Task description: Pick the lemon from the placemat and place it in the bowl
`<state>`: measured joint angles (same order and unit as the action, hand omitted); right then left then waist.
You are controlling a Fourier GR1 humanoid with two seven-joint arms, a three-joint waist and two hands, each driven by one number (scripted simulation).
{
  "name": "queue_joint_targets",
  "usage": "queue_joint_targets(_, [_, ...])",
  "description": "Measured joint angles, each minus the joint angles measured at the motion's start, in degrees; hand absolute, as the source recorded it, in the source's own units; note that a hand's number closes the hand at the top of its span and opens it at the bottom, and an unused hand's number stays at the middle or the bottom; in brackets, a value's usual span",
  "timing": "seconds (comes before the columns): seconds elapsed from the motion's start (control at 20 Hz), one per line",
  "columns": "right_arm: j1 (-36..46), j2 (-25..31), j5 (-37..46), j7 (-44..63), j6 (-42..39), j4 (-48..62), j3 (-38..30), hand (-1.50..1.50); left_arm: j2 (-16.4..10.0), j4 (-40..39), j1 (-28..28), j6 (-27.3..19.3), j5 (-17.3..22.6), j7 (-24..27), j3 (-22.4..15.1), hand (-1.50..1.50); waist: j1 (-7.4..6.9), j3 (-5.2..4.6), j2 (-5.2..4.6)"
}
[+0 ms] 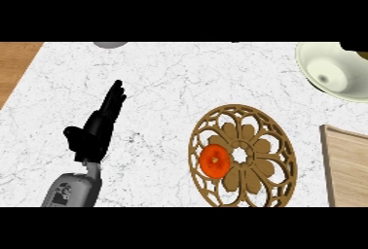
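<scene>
I am seeing the left hand (96, 130) holding its fingers straight, gripping nothing. The orange fruit (215, 161) is lying on the placemat (266, 167), off to its right.

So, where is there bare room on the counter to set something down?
The widest bare patch lies between the left hand and the placemat, up to the grey object at the far edge. The right side is crowded: placemat, wooden board and bowl sit close together.
</scene>
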<state>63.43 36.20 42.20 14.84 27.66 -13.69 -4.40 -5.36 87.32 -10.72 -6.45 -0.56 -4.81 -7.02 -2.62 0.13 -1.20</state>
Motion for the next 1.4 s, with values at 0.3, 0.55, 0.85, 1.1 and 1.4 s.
queue_joint_targets(0.3, [-2.8, 0.7, -6.8, -7.2, -5.3, 3.0, -6.5, -1.5, 0.8, -0.5, -0.5, -0.4, -0.7, 0.3, -0.5, 0.0, -0.18, 0.09, -0.19])
queue_joint_targets(0.55, [-5.1, 1.0, -11.8, -16.4, -8.4, 2.3, -11.2, -1.5, 0.0, -0.5, -0.5, 0.6, 0.2, 0.5, 0.7, 0.0, 0.07, 0.09, -0.01])
queue_joint_targets(0.85, [-6.0, 0.6, -16.6, -24.9, -4.3, -0.4, -16.2, -1.5, -0.2, -0.3, -0.2, 1.1, 0.7, 0.0, 1.3, 0.0, 0.34, 0.07, 0.2])
queue_joint_targets(1.1, [-4.6, 2.0, -20.3, -26.2, -3.8, -0.9, -20.0, -1.5, 0.2, 0.3, 1.1, 0.7, -0.2, 0.4, 0.8, 0.0, 0.52, -0.01, 0.42])
queue_joint_targets(1.4, [-7.2, 3.7, -26.4, -28.3, -8.9, -2.4, -24.9, -1.5, -0.2, 0.4, 1.6, 1.0, 0.1, 0.0, 1.9, 0.0, 1.61, -0.06, 0.84])
